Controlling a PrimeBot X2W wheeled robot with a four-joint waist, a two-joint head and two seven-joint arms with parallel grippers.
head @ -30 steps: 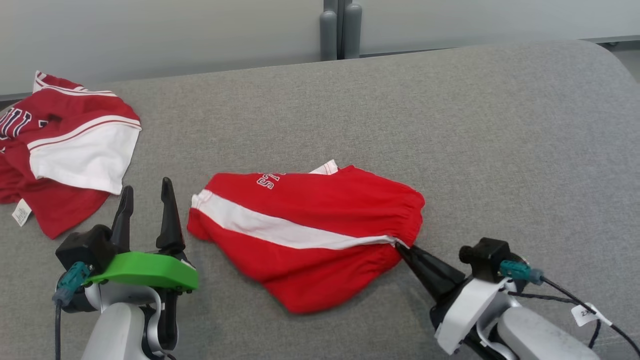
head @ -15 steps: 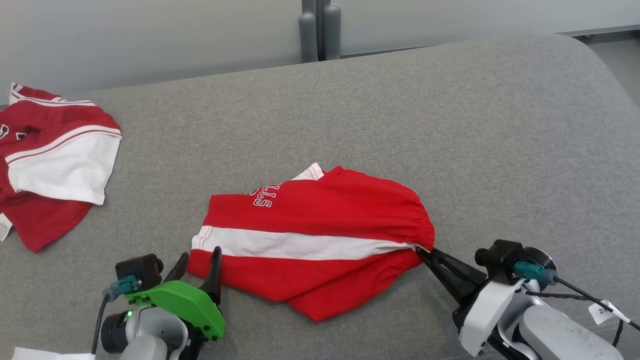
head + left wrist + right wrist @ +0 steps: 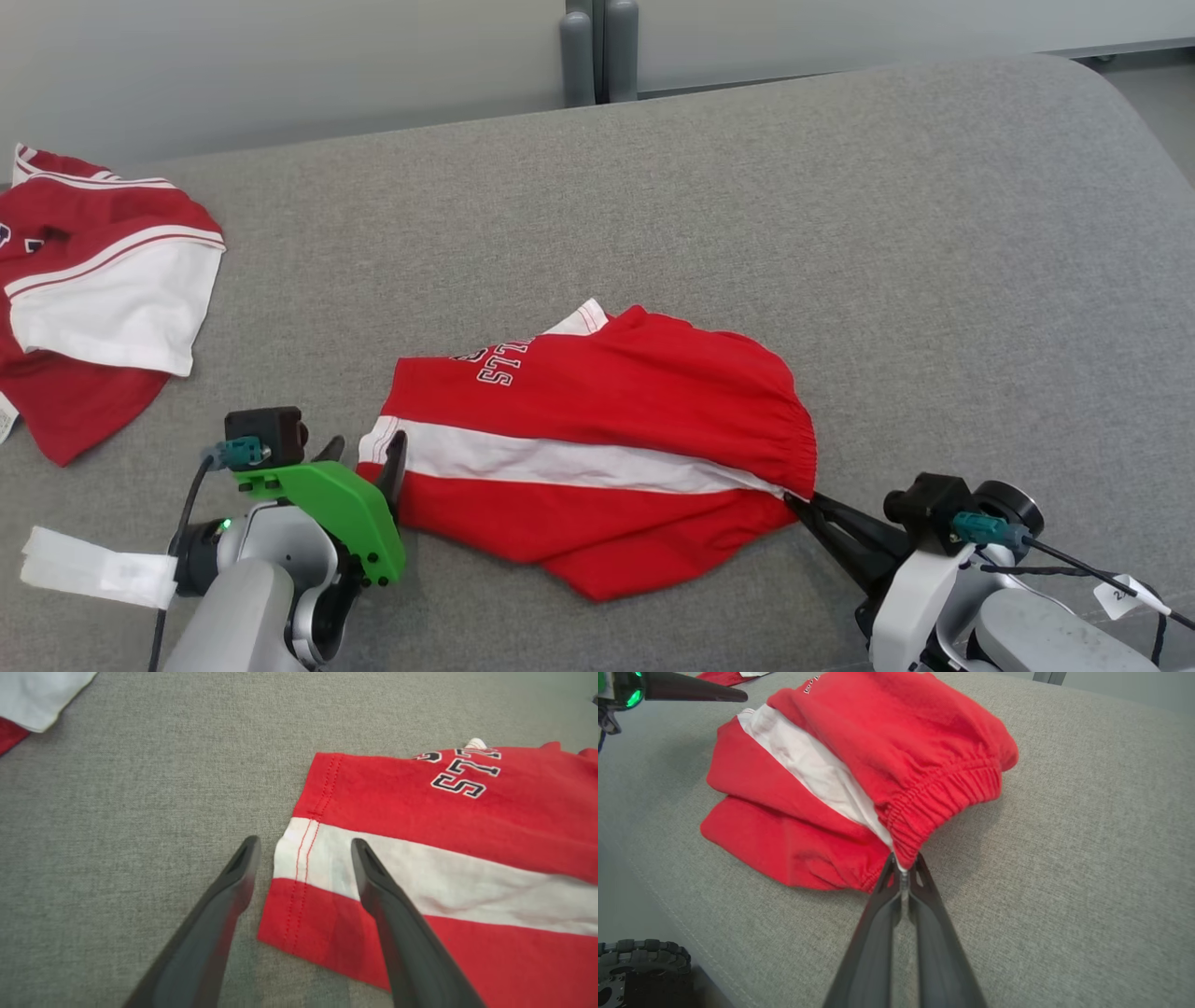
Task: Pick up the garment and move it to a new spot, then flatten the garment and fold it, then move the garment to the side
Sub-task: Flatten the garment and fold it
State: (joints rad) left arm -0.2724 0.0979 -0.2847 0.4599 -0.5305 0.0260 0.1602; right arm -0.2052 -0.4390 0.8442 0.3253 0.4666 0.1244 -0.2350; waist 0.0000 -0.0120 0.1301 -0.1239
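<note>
Garment (image 3: 597, 439), what look like red shorts with a white stripe (image 3: 420, 877), lies rumpled near the front middle of the grey fabric-covered worktop (image 3: 840, 233). The right pincer (image 3: 903, 868) is clenched on the corner of the gathered waistband (image 3: 943, 793), with the cloth pinched thin between its tips. The left pincer (image 3: 304, 847) is released and spread wide, straddling the stitched leg hem (image 3: 303, 826) at the stripe. One finger is over the cloth and the other over bare worktop; whether either touches down I cannot tell.

The step in hand looks like flattening. To do it well, the left should drop low enough to take both layers of the hem and close firmly. The arms should then draw apart evenly, so the bunched lower fold pulls out without dragging the whole piece.

A second red-and-white garment (image 3: 103, 299) lies well apart at the far left, out of the way. Between the pincers I see only the shorts themselves.
</note>
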